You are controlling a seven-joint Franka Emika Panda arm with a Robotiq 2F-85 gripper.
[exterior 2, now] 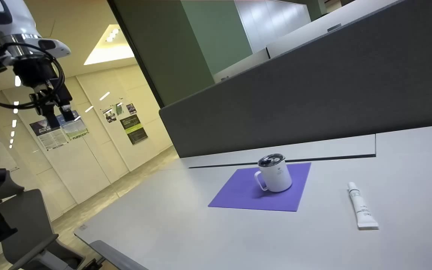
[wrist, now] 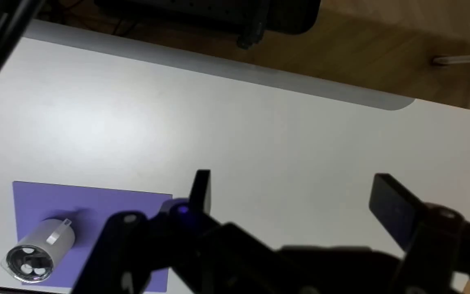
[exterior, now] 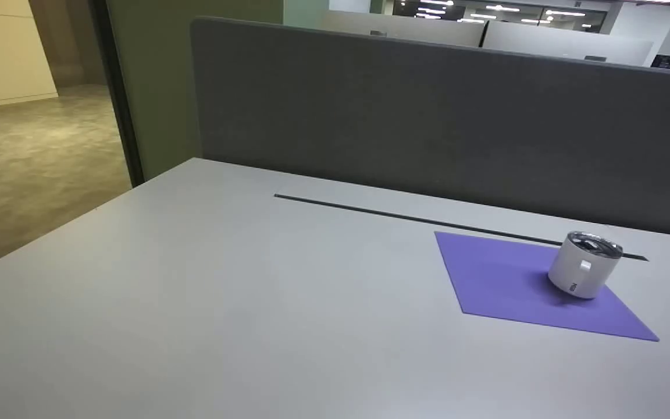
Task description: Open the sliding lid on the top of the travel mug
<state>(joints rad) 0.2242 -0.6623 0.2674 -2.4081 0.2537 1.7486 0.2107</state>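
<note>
The white travel mug stands upright on a purple mat in both exterior views. In the wrist view the mug is at the lower left. Its handle shows at its side. The dark, see-through round lid sits on top with bright reflections, also in the wrist view. I cannot tell whether its slider is open or shut. My gripper hangs high at the upper left of an exterior view, well away from the mug. In the wrist view its fingers are wide apart with nothing between them.
A white tube lies on the white table to one side of the mat. A tall dark partition stands along the table's back edge, with a dark slot before it. A chair stands beside the table.
</note>
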